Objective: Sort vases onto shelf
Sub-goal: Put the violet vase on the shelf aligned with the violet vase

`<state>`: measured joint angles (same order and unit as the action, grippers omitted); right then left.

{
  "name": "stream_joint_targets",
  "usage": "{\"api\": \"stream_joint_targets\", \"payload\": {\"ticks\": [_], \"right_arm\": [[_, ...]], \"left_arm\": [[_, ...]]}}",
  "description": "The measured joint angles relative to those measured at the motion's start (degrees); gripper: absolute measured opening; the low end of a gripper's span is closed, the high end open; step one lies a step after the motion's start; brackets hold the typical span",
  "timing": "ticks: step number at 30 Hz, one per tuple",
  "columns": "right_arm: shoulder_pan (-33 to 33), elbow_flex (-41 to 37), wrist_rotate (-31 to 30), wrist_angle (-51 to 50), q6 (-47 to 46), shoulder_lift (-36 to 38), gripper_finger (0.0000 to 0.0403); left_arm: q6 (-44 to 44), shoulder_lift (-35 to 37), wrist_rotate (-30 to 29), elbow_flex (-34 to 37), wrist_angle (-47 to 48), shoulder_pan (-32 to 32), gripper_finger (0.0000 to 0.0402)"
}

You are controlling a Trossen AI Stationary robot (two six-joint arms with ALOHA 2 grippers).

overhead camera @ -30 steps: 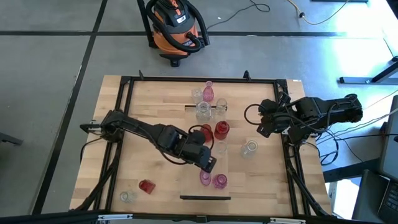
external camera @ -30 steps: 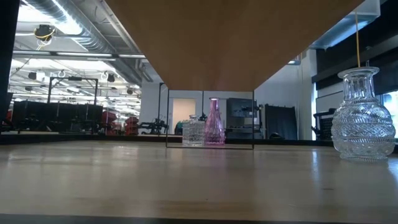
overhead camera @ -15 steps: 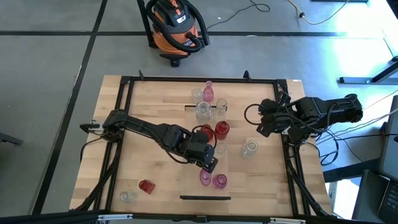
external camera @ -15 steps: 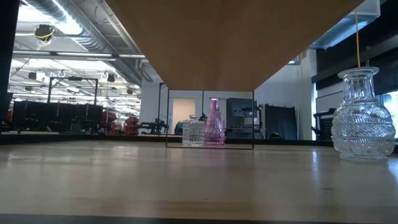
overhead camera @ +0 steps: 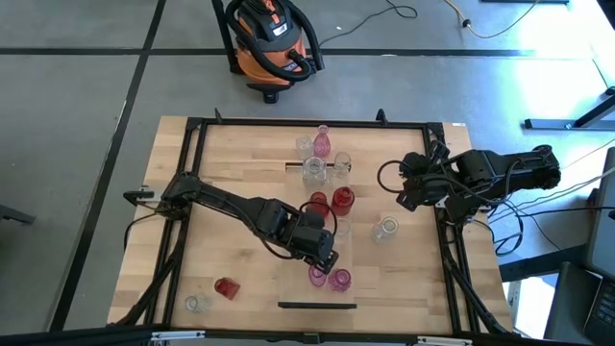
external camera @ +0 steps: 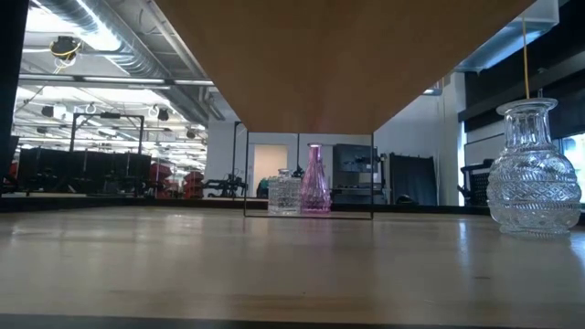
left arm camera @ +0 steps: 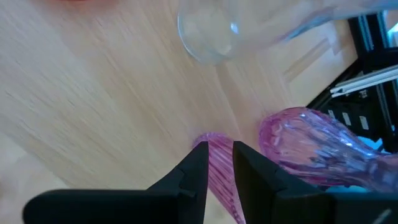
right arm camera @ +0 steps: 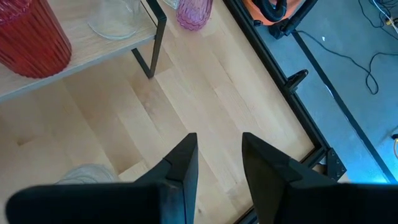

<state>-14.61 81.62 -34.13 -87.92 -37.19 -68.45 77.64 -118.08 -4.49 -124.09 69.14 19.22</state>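
Note:
The shelf [overhead camera: 300, 229] is a pale raised plank running from far to near across the table's middle. On it stand red vases [overhead camera: 342, 200], a clear one [overhead camera: 314, 171] and, at its near end, a ribbed pink vase [overhead camera: 316, 275] beside a bumpy pink vase [overhead camera: 339, 280]. My left gripper [left arm camera: 217, 163] points steeply down over the ribbed pink vase [left arm camera: 219, 177], its fingers slightly open on either side of the vase's top. My right gripper [right arm camera: 219, 158] hangs open over the table's right side, nothing between its fingers. My left gripper's fingertips [left arm camera: 198, 163] flank the top of the ribbed pink vase [left arm camera: 214, 149] from above, which stands upright on the shelf. I cannot tell whether they touch it.
A clear vase [overhead camera: 385, 229] stands on the table right of the shelf, large in the low view [external camera: 534, 170]. Pink and clear vases [overhead camera: 320, 142] stand near the far edge. A red vase [overhead camera: 226, 287] and a clear vase [overhead camera: 196, 304] sit near left. A black frame [overhead camera: 192, 144] rims the table.
My left gripper has moved down and a little toward the table's near edge, closing in on the two pink vases at the shelf's near end. The vases have stayed where they were.

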Motion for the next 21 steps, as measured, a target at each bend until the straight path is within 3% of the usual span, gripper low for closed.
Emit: {"api": "stream_joint_targets", "payload": {"ticks": [21], "right_arm": [[0.0,0.0,0.2,0.0,0.0,0.0,0.0108]], "left_arm": [[0.2,-0.1,2.5,0.0,-2.3,0.3,0.0066]]}}
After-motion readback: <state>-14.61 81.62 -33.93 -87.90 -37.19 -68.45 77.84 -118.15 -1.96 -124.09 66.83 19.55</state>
